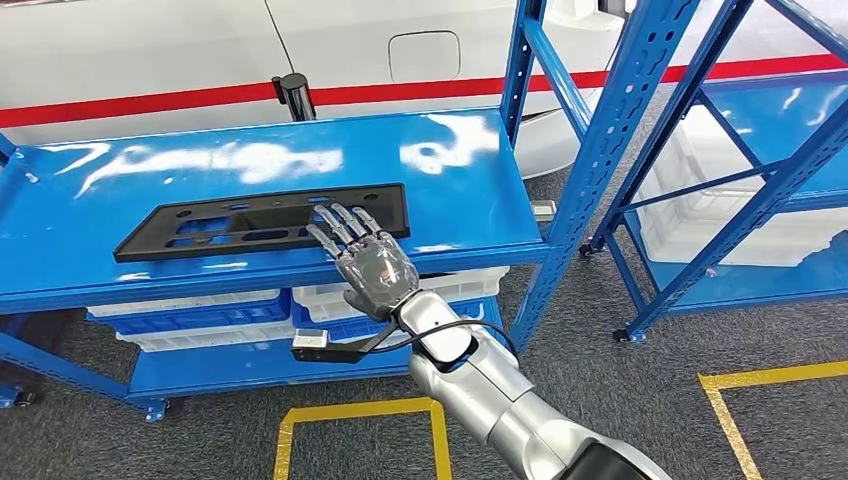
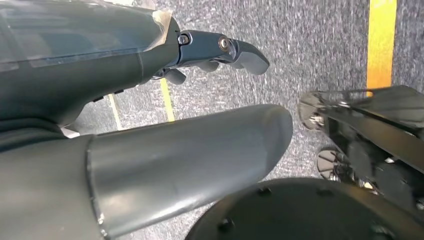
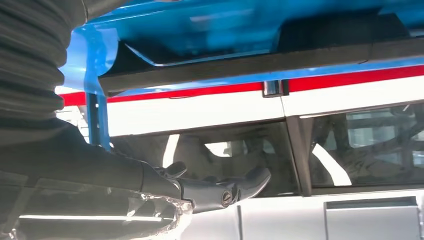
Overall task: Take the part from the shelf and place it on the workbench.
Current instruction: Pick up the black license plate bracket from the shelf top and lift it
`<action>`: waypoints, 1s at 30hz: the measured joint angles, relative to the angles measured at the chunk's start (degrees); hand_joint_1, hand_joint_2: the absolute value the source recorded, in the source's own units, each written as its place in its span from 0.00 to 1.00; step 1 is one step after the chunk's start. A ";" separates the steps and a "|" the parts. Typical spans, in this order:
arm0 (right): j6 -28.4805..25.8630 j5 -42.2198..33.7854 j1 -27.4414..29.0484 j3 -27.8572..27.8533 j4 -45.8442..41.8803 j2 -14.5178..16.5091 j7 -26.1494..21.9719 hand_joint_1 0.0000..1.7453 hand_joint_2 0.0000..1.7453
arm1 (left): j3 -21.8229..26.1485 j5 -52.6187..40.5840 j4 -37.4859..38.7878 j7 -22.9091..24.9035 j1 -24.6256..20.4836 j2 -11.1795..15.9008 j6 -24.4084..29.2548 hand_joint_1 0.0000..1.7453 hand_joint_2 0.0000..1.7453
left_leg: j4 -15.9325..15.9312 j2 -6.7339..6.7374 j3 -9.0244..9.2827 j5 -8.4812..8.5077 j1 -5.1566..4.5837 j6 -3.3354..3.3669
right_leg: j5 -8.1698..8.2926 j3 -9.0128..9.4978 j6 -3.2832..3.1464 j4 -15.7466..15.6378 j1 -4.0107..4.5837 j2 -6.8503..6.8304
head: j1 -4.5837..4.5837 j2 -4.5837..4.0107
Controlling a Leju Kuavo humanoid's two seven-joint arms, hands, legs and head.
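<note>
step: grasp part | part (image 1: 262, 223): flat on blue shelf (image 1: 120, 180), centre-left of head view | right hand (image 1: 365, 258): fingers spread above its right end, nothing gripped | advice: hook near edge, lift level | left hand (image 2: 220, 52): empty, over floor

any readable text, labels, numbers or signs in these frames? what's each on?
None readable.
Flat black plastic part on the glossy blue metal shelf: no markings visible.
White vehicle body with a red stripe: no lettering.
Yellow floor tape lines: plain, no characters.
</note>
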 joint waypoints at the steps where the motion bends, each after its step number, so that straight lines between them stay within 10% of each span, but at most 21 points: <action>1: 0.00 -0.01 -0.02 0.04 -0.01 0.08 -0.01 0.00 1.00 | 0.01 -0.01 0.00 0.01 0.00 0.04 0.00 0.00 0.00 | -2.76 0.02 0.88 2.19 0.02 0.11 | -0.17 0.26 0.07 0.00 -0.01 0.04 | -0.01 0.00; 4: 0.00 -0.02 -0.35 0.11 -0.02 0.38 -0.03 0.00 1.00 | 0.01 -0.01 0.00 0.00 -0.13 0.14 0.00 0.00 0.00 | -13.56 0.06 5.64 7.26 -0.19 0.81 | -0.74 0.85 0.67 0.02 0.30 0.20 | 0.01 0.00; 9: -0.19 -0.25 -0.77 0.21 -0.04 0.51 -0.10 0.00 1.00 | 0.03 -0.04 0.00 -0.01 -0.13 0.10 0.00 0.00 0.00 | -15.89 0.00 7.32 7.19 -0.63 2.67 | -1.76 0.51 2.08 0.87 0.49 0.16 | 0.09 0.00; 14: -0.52 -1.51 -1.14 0.63 -0.04 0.14 -0.14 0.00 1.00 | 0.21 -0.73 0.00 -0.12 -0.21 0.15 0.02 0.00 0.00 | -16.33 0.00 7.99 7.03 -0.60 3.82 | -7.29 -8.07 1.63 16.33 0.47 0.09 | 0.23 0.00; 16: -0.52 -1.82 -1.16 0.87 -0.04 0.00 -0.13 0.00 1.00 | 0.35 -0.84 0.00 -0.15 -0.15 0.17 0.02 0.00 0.00 | -16.30 -0.12 8.26 6.77 -0.63 3.75 | -6.29 -8.78 2.26 16.43 0.47 0.09 | 0.23 0.00; 19: -0.52 -2.16 -1.53 1.24 -0.09 -0.05 -0.12 0.00 1.00 | 0.55 -1.00 0.00 -0.19 -0.12 0.11 0.01 0.00 0.00 | -16.19 -0.34 9.17 6.00 -0.77 3.23 | -1.07 -4.29 3.31 5.88 0.43 -0.05 | 0.23 0.00; 21: -0.52 -2.29 -1.94 1.48 -0.16 -0.03 -0.12 0.00 1.00 | 0.58 -1.06 0.00 -0.22 -0.13 0.10 0.00 0.00 0.00 | -16.04 -0.40 9.55 5.37 -0.97 2.67 | 0.88 -1.80 2.87 0.78 0.39 -0.17 | 0.21 0.00; 26: -0.52 -2.57 -2.59 1.93 -0.32 0.31 -0.14 0.00 1.00 | 0.62 -1.23 -0.01 -0.34 -0.16 0.20 0.00 0.00 0.00 | -13.66 -0.17 8.70 3.36 -0.41 1.05 | 0.89 -0.72 0.86 -0.23 0.05 -0.05 | 0.09 0.00; 30: -0.52 -3.08 -2.61 2.63 -0.18 0.65 -0.49 0.00 1.00 | 0.74 -1.32 0.00 -0.37 -0.08 0.19 -0.01 0.00 0.00 | -0.49 -0.03 1.12 -1.41 -0.01 -0.02 | 0.34 -0.08 -0.08 -0.26 0.06 -0.06 | -0.04 0.00</action>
